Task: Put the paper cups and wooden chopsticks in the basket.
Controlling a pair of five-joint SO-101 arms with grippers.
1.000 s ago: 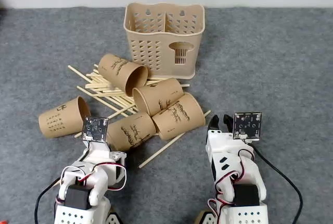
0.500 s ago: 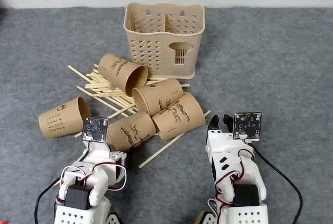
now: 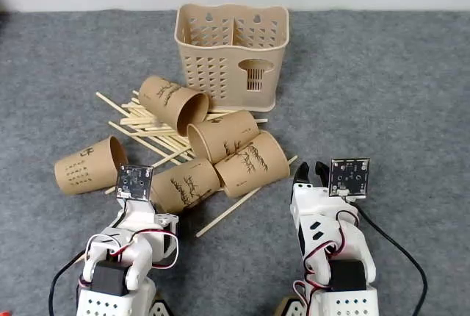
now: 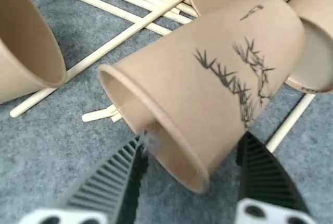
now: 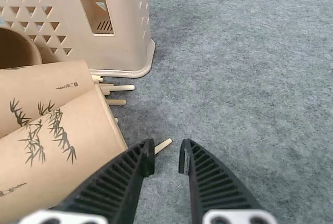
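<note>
The beige slotted basket (image 3: pixel 231 55) stands upright at the back. Several brown paper cups lie on their sides in front of it, among them one (image 3: pixel 173 103) near the basket and one (image 3: pixel 89 165) far left. Wooden chopsticks (image 3: pixel 147 128) are strewn under and around them. My left gripper (image 4: pixel 195 140) is open, its fingers straddling the mouth end of the nearest cup (image 4: pixel 208 83) (image 3: pixel 185 184), which also lies beside that arm. My right gripper (image 5: pixel 165 156) hovers low over the mat with a narrow gap and nothing between its fingers, just right of another cup (image 5: pixel 57 140).
Grey mat (image 3: pixel 382 88) covers the table, with free room to the right of the basket and cups. One chopstick (image 3: pixel 242 202) runs diagonally between the two arms. The basket (image 5: pixel 78 21) has a centre divider.
</note>
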